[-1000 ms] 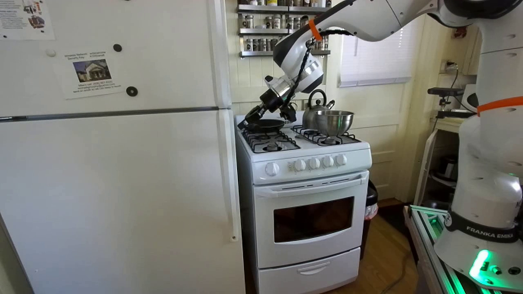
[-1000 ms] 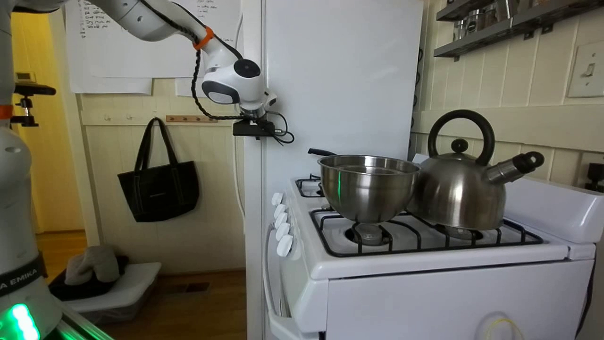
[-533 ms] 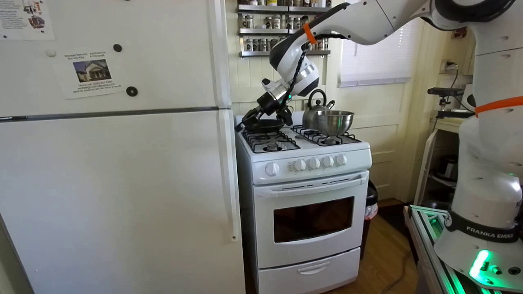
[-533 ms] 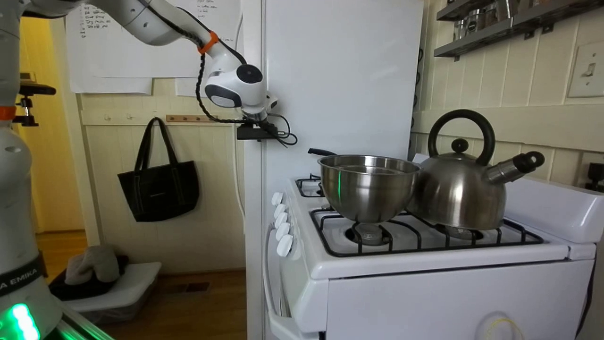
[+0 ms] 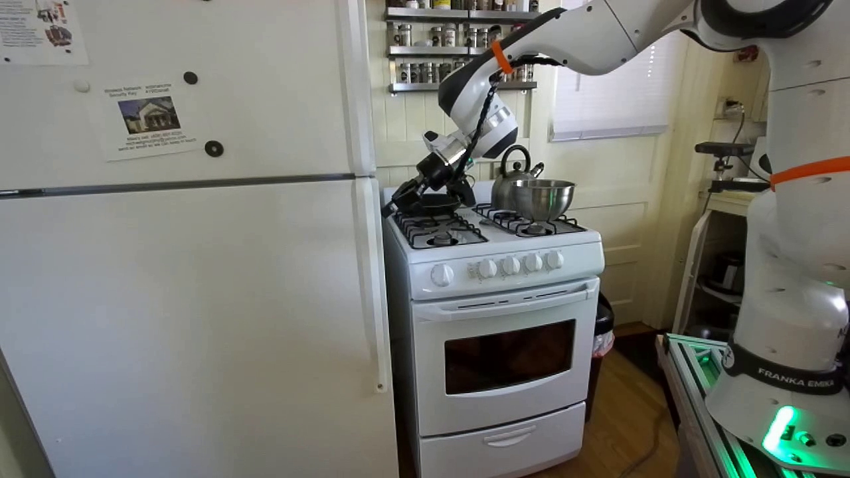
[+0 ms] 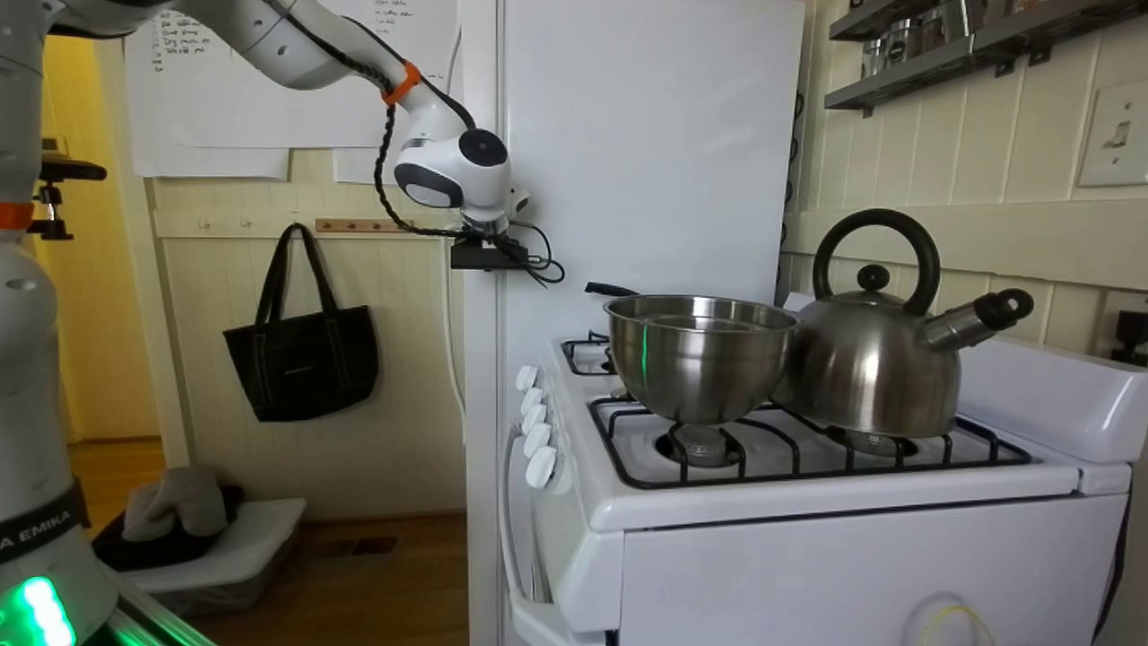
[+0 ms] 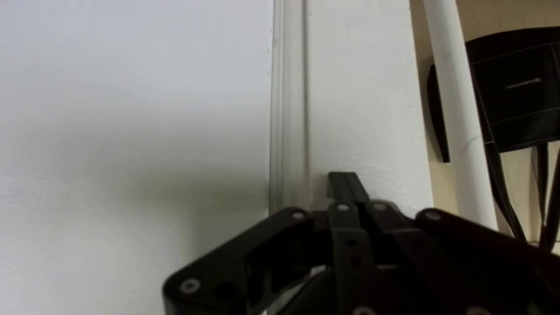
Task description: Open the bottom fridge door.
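The bottom fridge door [image 5: 186,318] is a tall plain white panel and looks closed. Its white handle [image 5: 376,285] runs down its stove-side edge. In the wrist view the door's side edge [image 7: 363,87] runs beside the seal seam [image 7: 288,109], with a white bar that looks like the handle [image 7: 457,100] to its right. My black gripper [image 7: 343,175] is shut with its fingertips together and nothing between them. The tips are over the door's side edge, just right of the seam; contact cannot be told. In an exterior view my gripper [image 5: 388,210] is beside the handle, above the stove's corner.
The white stove [image 5: 505,265] stands beside the fridge. It bears a black pan [image 5: 435,204] under my gripper, a steel bowl [image 6: 700,359] and a kettle [image 6: 870,368]. The freezer door [image 5: 265,86] is above. A black bag [image 6: 305,359] hangs on the wall.
My arm and gripper have moved slightly down and toward the fridge door's edge, mostly in the first half second. The door has not visibly moved.
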Robot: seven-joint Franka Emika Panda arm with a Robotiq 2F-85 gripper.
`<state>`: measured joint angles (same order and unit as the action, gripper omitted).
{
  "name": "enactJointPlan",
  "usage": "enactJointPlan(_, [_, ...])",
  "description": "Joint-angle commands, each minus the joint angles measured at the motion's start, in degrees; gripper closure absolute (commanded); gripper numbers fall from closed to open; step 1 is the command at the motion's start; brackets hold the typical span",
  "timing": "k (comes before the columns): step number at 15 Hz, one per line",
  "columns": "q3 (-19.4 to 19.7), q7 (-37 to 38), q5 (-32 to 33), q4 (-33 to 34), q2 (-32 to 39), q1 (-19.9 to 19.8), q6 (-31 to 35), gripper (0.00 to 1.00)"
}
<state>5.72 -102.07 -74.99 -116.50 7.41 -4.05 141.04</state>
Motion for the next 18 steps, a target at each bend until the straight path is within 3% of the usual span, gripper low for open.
enactJointPlan(1, [-1.1, 0.9, -0.2, 0.5, 0.4, -1.2, -10.5, 1.00])
enactJointPlan(2, [-1.0, 1.3, 0.2, 0.5, 0.6, -1.4, -13.1, 1.00])
enactJointPlan(4, [-0.9, 3.0, 2.4, 0.4, 0.9, -1.1, -11.6, 1.00])
enactJointPlan(8, [-1.0, 6.8, 10.6, -0.9, 0.4, 0.8, 4.8, 1.00])
enactJointPlan(11, [-1.7, 9.1, 12.8, -1.2, 0.9, 2.4, 14.9, 1.00])
enactJointPlan(18, [-2.3, 15.1, 14.8, -0.5, 2.9, 4.2, 18.7, 1.00])
